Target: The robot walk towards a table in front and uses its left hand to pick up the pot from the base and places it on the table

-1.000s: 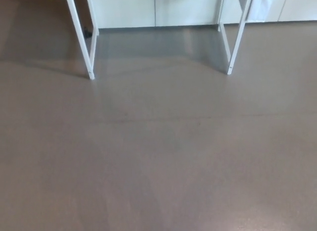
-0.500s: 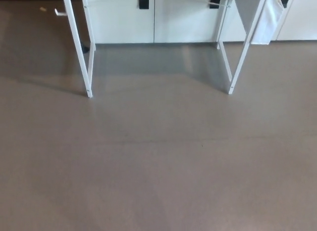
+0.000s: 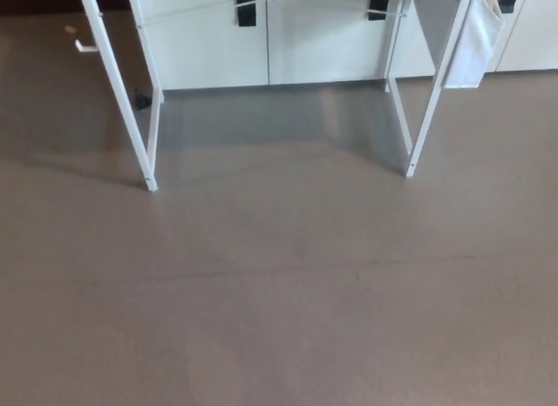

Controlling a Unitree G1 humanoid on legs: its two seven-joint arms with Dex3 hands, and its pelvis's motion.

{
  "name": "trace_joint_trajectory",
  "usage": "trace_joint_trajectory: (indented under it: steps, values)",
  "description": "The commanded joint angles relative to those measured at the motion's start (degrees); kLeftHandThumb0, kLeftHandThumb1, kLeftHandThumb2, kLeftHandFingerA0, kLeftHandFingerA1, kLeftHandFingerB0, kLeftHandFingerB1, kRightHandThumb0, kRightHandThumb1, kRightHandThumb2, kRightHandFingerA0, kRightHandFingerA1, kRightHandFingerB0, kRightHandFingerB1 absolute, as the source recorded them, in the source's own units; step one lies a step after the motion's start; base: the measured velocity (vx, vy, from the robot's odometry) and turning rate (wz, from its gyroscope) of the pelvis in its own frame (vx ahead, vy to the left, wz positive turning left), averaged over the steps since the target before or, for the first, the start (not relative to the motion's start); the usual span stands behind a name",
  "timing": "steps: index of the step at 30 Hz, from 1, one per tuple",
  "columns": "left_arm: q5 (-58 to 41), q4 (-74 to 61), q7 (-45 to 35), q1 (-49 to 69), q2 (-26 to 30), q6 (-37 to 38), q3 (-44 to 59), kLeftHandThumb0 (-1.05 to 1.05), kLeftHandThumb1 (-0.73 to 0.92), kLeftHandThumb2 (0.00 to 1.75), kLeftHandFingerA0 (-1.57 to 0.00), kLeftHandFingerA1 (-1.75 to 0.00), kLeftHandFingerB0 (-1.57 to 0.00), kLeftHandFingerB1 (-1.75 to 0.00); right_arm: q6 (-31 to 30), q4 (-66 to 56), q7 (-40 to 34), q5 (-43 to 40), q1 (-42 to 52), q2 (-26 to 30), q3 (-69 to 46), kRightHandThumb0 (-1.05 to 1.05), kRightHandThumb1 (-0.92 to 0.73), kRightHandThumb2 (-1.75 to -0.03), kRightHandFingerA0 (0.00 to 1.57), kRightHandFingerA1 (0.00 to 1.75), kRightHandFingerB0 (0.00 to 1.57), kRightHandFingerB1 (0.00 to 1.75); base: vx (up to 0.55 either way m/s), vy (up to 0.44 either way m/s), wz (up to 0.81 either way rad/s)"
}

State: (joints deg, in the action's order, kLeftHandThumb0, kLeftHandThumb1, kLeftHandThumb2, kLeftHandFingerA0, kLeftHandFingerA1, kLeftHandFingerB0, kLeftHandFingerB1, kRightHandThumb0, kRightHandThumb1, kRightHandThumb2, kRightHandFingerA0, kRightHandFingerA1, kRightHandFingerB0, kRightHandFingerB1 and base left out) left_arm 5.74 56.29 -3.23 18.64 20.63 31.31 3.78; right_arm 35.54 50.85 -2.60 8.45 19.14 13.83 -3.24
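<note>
Two front table legs point(image 3: 118, 92), white and slanted, stand on the brown floor point(image 3: 279, 293). White cabinets point(image 3: 209, 40) with black handles point(image 3: 246, 7) line the back. A white cloth point(image 3: 475, 44), perhaps a bag, hangs by the right leg; whether it holds anything cannot be told. The left hand, the right hand and the pot lie outside the view.

Neither the left hand nor the right hand is in view.
</note>
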Motion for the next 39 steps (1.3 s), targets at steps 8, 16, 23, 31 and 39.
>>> trace_joint_trajectory:
  steps: [8,16,23,31,39]
  values:
    - [0.1,1.6,0.1,-0.7,1.2,1.3,0.1,-0.23,0.48,0.54,-0.49,-0.40,-0.33,-0.33,1.5,2.0,-0.6,-0.6,-0.6,0.3,-0.3,-0.35,-0.53,-0.56,0.53,0.43,0.31,0.34,0.21,0.185,0.01]
    - [0.1,1.8,-0.5,-0.1,1.2,2.1,0.0,-0.24,0.49,0.54,-0.48,-0.41,-0.32,-0.33,2.1,2.1,-1.1,0.1,0.3,0.5,0.1,-0.35,-0.53,-0.56,0.53,0.43,0.31,0.34,0.16,-0.032,0.07]
    - [0.0,1.3,-1.0,0.4,1.4,2.3,0.0,-0.23,0.49,0.54,-0.47,-0.41,-0.32,-0.33,2.5,3.2,-1.1,-0.1,0.1,0.5,0.1,-0.35,-0.53,-0.56,0.53,0.43,0.31,0.34,0.21,-0.058,0.10]
    - [0.1,2.7,-0.5,-0.5,0.9,1.2,-0.1,-0.19,0.34,0.84,-0.37,-0.59,-0.18,-0.50,2.8,3.9,-1.2,-0.2,-0.1,0.3,0.1,-0.31,-0.52,-0.55,0.56,0.43,0.31,0.35,0.15,0.074,-0.08]
    - [0.2,3.5,-1.0,-1.3,0.9,0.3,-0.3,-0.29,0.49,0.54,-0.46,-0.39,-0.30,-0.32,2.7,3.8,-1.5,0.1,-0.3,0.6,0.4,-0.33,-0.52,-0.55,0.54,0.42,0.31,0.34,0.22,0.194,-0.03]
